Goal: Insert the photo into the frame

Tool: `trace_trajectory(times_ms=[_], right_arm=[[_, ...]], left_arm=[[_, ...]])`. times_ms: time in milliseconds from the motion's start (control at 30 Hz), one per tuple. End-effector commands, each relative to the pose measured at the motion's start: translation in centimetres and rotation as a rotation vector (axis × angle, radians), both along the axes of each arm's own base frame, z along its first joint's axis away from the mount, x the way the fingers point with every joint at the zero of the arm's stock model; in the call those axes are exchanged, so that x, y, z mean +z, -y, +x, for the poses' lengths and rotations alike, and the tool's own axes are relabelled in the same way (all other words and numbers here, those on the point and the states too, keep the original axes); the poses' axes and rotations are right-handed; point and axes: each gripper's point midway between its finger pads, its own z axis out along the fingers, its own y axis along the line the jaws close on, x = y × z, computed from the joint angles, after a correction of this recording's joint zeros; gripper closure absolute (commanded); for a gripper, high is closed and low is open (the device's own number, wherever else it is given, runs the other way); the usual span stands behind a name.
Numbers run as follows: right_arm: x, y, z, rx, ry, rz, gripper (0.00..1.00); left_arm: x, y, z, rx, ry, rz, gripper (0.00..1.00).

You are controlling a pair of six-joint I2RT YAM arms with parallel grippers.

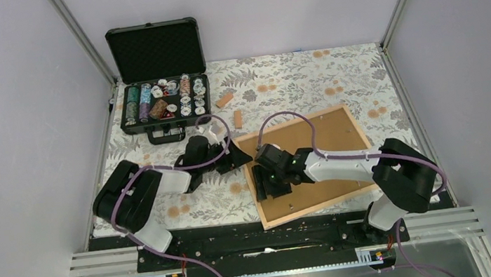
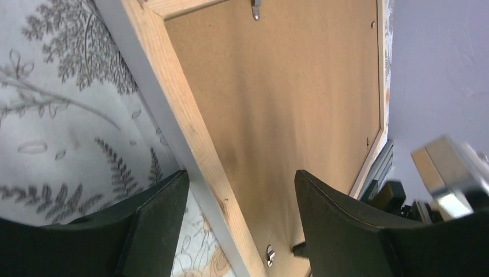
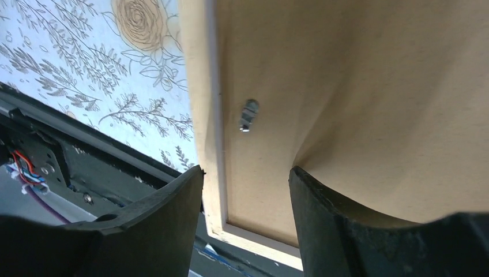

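- Leftmost, an open black poker-chip case (image 1: 161, 99) is noted at the far-left corner of the floral tablecloth (image 1: 305, 74). Rows of chips are seen in it.
- The left gripper (image 2: 238, 178) is recorded with jaws spread, straddling the left rail of the frame (image 2: 190, 130). One finger is over the cloth and the other over the board, and nothing is pinched.
- Two small wooden blocks (image 1: 225, 101) are seen beyond the frame's far-left corner, apart from it.
- The right gripper (image 3: 247, 173) is held low over the near-left part of the frame, jaws spread and nothing gripped. Whether a finger touches the board cannot be told.
- The frame is found lying flat, back side up, right of centre and slightly askew. A brown backing board (image 2: 288, 98) is seated inside it, and a small metal tab (image 3: 248, 115) is seen beside the rail.
- The photo is not seen in any view; whether it lies beneath the board cannot be told.
- Handling, as judged: the frame is taken to be light and stiff. It is best held across a wooden rail, as the left jaws are placed. The board is judged thin and rigid, and best lifted at an edge.
- No brand, label or writing can be read anywhere.
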Motion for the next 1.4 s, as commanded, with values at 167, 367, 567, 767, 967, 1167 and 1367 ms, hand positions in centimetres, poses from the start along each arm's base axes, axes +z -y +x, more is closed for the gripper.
trace_trajectory(times_ms=[167, 367, 567, 767, 967, 1167, 1367], right_arm=[[-1.8, -2.1, 2.8, -0.104, 0.157, -0.041, 0.52], [-2.1, -0.4, 3.6, -0.145, 0.194, -0.156, 0.42], [-0.7, -0.3, 2.6, -0.158, 0.17, -0.106, 0.36], [0.3, 0.6, 2.3, -0.148, 0.196, -0.092, 0.29], [-1.2, 0.0, 3.5, -0.119, 0.222, -0.147, 0.29], [-1.3, -2.5, 4.1, -0.083, 0.232, -0.127, 0.31], [-2.6, -2.3, 3.4, -0.061, 0.219, -0.167, 0.42]], left_arm=[[-2.0, 1.0, 1.5, -0.052, -0.077, -0.014, 0.31], [-2.3, 0.2, 1.7, -0.025, -0.128, -0.118, 0.34], [-2.2, -0.3, 1.5, -0.004, -0.111, -0.117, 0.34], [-2.3, -0.4, 1.7, 0.005, -0.109, -0.114, 0.34], [-2.3, -0.4, 1.7, 0.007, -0.106, -0.115, 0.34], [-2.3, -0.3, 1.6, 0.002, -0.106, -0.114, 0.34], [-2.2, -0.4, 1.6, 0.005, -0.1, -0.116, 0.34]])
